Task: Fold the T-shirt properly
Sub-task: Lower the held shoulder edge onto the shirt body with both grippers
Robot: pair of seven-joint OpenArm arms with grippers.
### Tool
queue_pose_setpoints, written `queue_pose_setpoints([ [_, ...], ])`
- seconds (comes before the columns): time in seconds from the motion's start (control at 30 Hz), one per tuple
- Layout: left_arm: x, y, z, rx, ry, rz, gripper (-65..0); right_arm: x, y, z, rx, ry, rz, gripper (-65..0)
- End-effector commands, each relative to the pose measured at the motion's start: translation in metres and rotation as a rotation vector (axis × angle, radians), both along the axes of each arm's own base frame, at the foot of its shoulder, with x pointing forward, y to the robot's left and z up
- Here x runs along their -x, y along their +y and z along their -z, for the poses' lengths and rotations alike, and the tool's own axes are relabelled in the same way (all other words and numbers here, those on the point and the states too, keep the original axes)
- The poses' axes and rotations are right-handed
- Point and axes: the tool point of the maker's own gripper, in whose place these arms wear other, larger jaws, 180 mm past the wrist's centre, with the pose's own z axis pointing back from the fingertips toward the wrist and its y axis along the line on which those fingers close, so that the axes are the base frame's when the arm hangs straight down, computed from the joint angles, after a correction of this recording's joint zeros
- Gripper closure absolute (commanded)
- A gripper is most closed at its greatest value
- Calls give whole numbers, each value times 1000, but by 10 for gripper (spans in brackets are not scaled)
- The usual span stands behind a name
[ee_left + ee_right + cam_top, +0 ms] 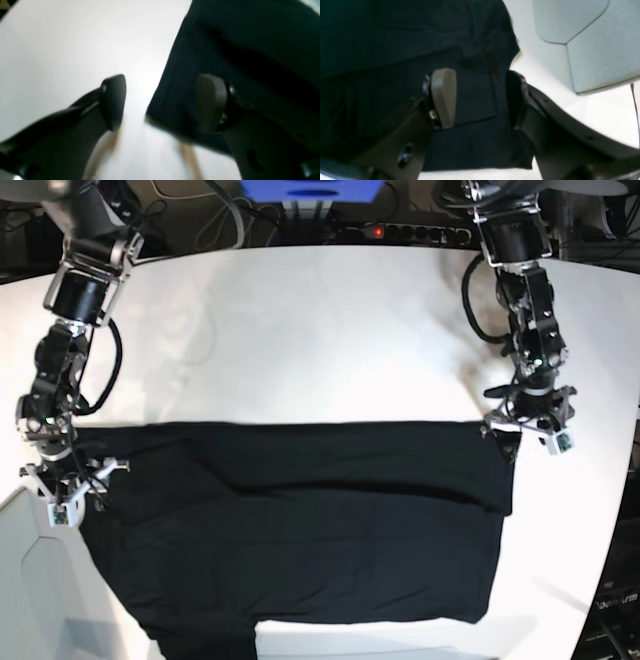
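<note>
The black T-shirt (300, 530) lies spread on the white table (300, 330), its top edge folded into a straight band. My left gripper (528, 430) hovers at the shirt's upper right corner. In the left wrist view it (162, 102) is open, one finger (212, 102) over the cloth (250, 37) and the other over bare table, gripping nothing. My right gripper (68, 485) is at the shirt's upper left corner. In the right wrist view it (480, 100) stands open above the folded cloth edge (395, 37), with the cloth lying loose between the fingers.
A power strip (400, 228) and cables run along the table's back edge beside a blue box (310, 190). A pale grey panel (595, 37) sits just past the shirt's left side, at the table's front left corner (30, 580).
</note>
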Motion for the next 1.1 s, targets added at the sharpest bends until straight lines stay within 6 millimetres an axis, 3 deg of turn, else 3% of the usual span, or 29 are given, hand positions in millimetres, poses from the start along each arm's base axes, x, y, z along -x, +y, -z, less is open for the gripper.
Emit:
queue_pose_setpoints([
  [0.0,-8,7,-15,-22,-46,-7,-424,-7,-6,-19,13,-56,0,-325],
  [0.13,-6,6,-11,-19,-35,-7,-424,-1,-7,-13,18,-42,-1,-325],
  [0.33,-3,2,21,33,35,-26,-422,-1,-9,-13,21,-44,1,-323],
  [0.53,-1,-5,38,52,79,-14,-416,8,-43,-4,9,-13,76,-325],
  [0.6,-5,-14,39,41,85,20,-355,10,-55,2,-2,5,104,-325],
  [0.83,-4,-20,42,45,91,32,-15,28,-67,21,-10,54,135,-322],
  [1.07,-2,-19,44,44,97,30,-9,42,-68,35,-9,92,140,-322],
])
